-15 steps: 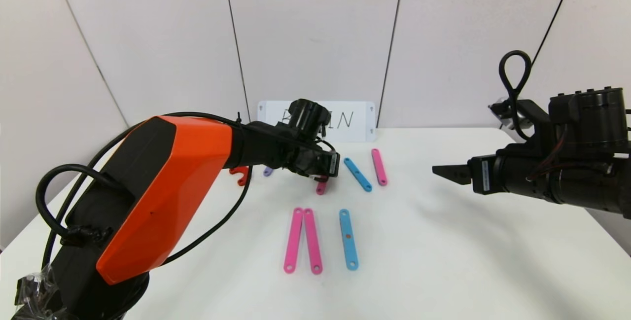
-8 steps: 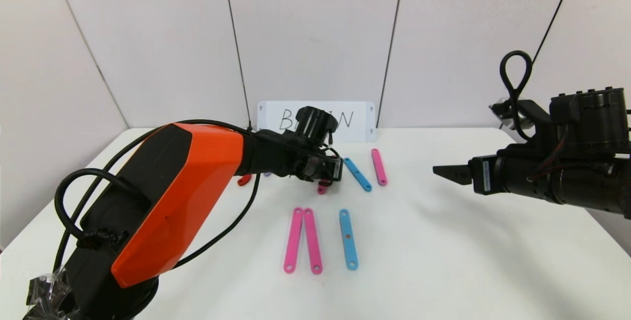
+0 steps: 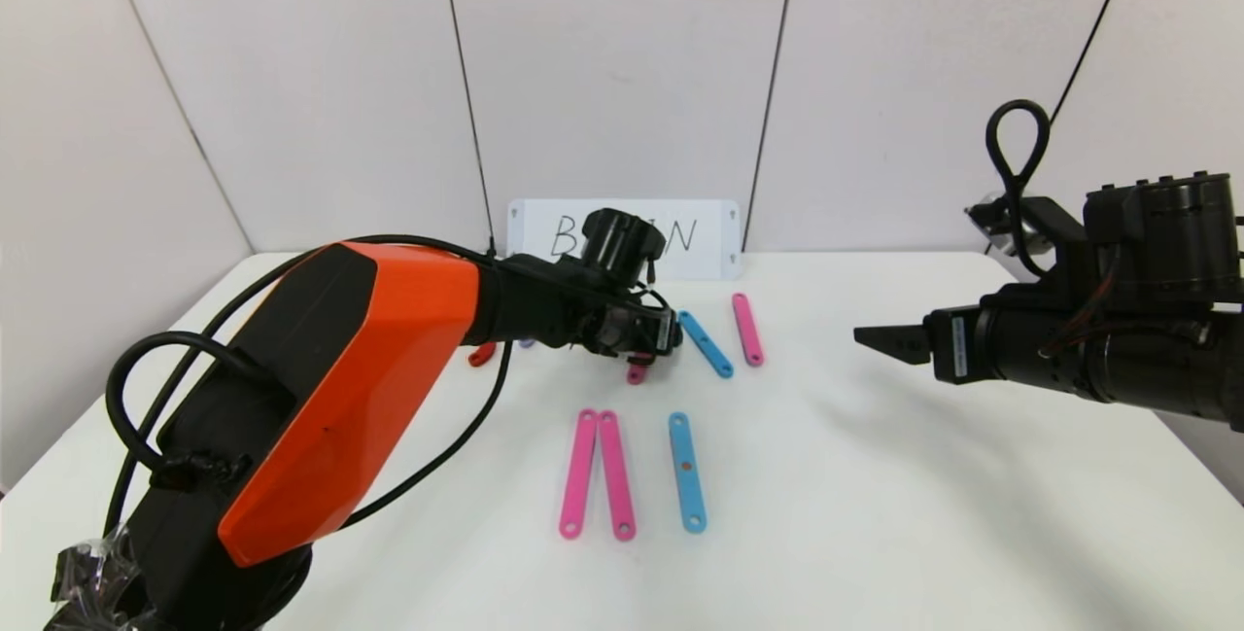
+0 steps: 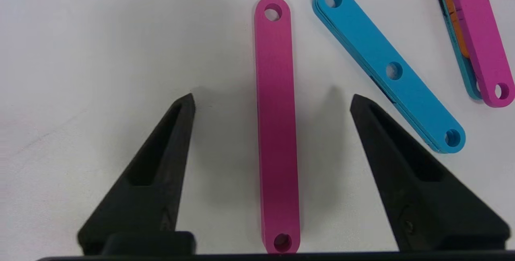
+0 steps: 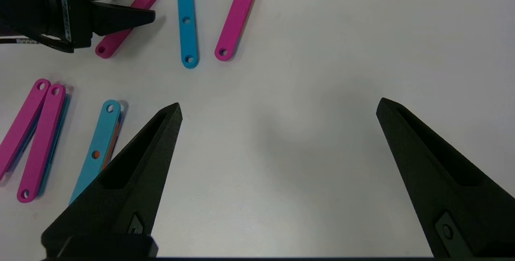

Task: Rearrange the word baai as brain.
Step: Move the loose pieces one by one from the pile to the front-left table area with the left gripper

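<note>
Left wrist view shows the left gripper (image 4: 272, 98) low over the table (image 4: 80, 31) with its jaws spread apart, and a pink strip (image 4: 275, 124) lies flat between them, touching neither finger. Just beside it lies a blue strip (image 4: 388, 68), tilted, and further a second pink strip (image 4: 478, 35) lies on top of another blue piece. Nearer the robot, two pink strips (image 3: 596, 473) lie side by side next to a blue one (image 3: 686, 471). A red piece (image 3: 481, 355) is partly hidden behind the left arm. The right gripper (image 3: 880, 339) hovers above the right side of the table, wide open and holding nothing.
</note>
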You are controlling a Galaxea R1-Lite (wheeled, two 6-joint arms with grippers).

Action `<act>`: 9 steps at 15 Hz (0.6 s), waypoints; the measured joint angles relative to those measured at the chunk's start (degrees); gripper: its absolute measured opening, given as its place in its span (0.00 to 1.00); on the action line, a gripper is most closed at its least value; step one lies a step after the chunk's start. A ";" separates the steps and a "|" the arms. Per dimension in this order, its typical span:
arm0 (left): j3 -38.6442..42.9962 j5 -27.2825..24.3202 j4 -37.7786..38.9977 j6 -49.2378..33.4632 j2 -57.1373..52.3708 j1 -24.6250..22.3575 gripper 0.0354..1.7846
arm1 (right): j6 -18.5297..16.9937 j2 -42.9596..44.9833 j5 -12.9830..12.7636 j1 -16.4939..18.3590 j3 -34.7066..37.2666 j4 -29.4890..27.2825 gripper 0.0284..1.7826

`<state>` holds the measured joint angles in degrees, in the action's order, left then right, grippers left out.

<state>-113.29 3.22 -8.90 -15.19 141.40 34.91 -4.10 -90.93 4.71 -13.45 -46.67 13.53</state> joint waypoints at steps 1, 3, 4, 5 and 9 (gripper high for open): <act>0.00 0.00 0.00 0.01 -0.27 0.04 0.88 | 0.00 0.02 0.04 0.00 0.00 -0.02 0.95; 0.00 0.09 -0.02 0.41 -1.01 0.06 0.95 | -0.11 0.00 0.13 0.06 -0.02 -0.02 0.95; 0.00 0.11 -0.02 0.56 -1.62 -0.07 0.97 | -0.09 0.00 0.26 0.20 -0.07 -0.02 0.95; 0.00 0.16 -0.02 0.78 -2.32 -0.35 0.97 | -0.11 0.00 0.39 0.24 -0.09 -0.02 0.95; 0.30 0.09 -1.01 2.35 -6.36 -3.57 0.97 | -0.20 -0.35 0.80 0.55 -0.18 0.00 0.95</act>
<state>-112.98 3.30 -9.91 -12.84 135.04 31.34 -4.29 -91.28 5.51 -12.90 -46.85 13.53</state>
